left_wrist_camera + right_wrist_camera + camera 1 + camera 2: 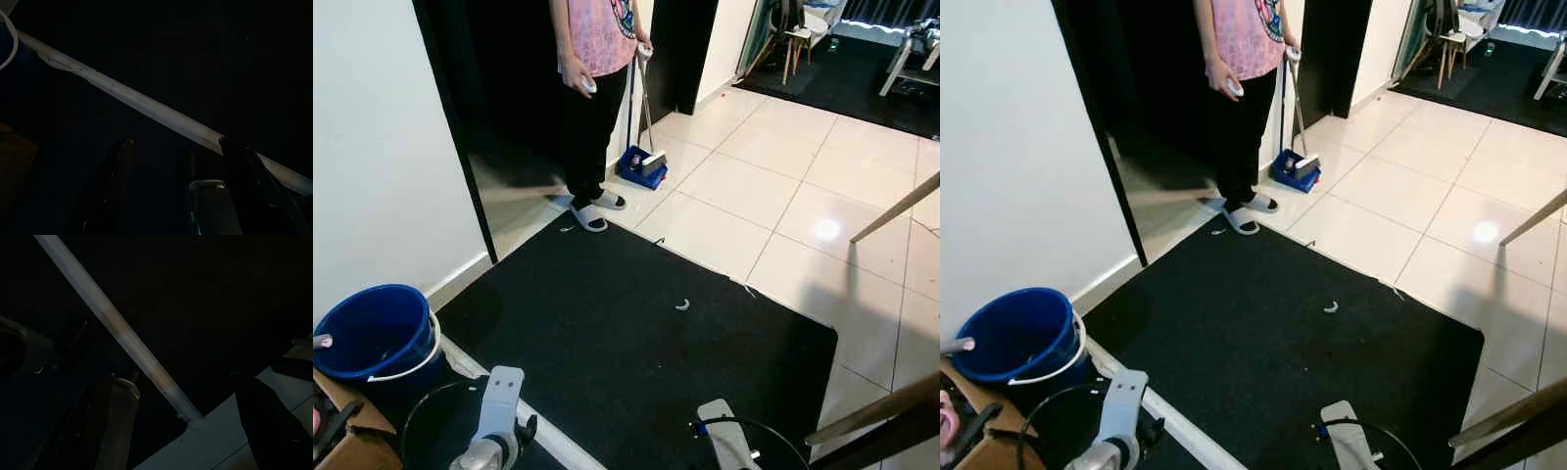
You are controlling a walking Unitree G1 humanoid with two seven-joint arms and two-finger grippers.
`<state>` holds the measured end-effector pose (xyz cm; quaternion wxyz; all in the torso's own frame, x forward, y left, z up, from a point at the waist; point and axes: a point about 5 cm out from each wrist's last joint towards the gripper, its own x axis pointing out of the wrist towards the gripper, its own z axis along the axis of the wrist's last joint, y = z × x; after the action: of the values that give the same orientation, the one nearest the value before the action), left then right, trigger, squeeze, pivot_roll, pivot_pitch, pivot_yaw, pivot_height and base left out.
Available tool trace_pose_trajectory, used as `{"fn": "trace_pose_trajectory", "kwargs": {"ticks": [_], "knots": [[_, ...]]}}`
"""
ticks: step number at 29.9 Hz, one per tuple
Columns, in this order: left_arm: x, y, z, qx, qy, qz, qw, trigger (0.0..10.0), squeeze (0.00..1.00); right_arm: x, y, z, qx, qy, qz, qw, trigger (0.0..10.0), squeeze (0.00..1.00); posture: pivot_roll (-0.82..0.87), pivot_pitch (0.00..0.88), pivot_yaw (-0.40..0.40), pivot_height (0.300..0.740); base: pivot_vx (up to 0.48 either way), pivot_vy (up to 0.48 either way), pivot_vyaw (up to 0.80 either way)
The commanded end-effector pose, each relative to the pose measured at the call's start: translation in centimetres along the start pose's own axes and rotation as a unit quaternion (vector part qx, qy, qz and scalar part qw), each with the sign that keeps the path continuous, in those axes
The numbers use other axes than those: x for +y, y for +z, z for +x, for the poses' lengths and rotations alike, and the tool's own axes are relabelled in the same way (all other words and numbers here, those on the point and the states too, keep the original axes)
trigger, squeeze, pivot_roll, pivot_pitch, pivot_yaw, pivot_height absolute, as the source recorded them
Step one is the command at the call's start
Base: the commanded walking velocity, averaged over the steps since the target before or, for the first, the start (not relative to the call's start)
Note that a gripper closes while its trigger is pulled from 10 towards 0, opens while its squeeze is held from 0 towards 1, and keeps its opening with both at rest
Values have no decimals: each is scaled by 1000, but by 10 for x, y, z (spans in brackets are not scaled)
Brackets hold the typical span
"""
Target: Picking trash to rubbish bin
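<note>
A large black floor mat (636,343) covers the near floor, its far edge lying against glossy cream floor tiles (783,186). A pale strip of tape (548,436) runs along the mat's near side. A person in a pink patterned top and black trousers (592,88) stands in white slip-on sandals (590,217) just past the mat's far corner, before a dark doorway (499,88). Beside the person stands a blue long-handled dustpan (641,164) on the tiles. A plain white wall (382,147) rises on the left. A brown cardboard box (347,431) sits in the near left corner. Slanted wooden poles (896,208) cross the right edge, and a wooden chair (795,39) stands far back.
</note>
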<state>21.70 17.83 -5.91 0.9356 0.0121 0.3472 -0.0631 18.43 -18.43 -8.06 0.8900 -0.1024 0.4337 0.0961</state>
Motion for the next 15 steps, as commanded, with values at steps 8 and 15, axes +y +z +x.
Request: {"fn": "trace_pose_trajectory", "kwargs": {"ticks": [8,15], "knots": [[5,5,0,-17,17,-16,1000,10000,0,4,-6,0,14,-2,14,1000,10000,0,85,66,-12,740,214,0,0],[6,6,0,-18,15,-21,999,10000,0,3,-5,0,14,-3,16,1000,10000,0,85,69,-12,740,415,0,0]]}}
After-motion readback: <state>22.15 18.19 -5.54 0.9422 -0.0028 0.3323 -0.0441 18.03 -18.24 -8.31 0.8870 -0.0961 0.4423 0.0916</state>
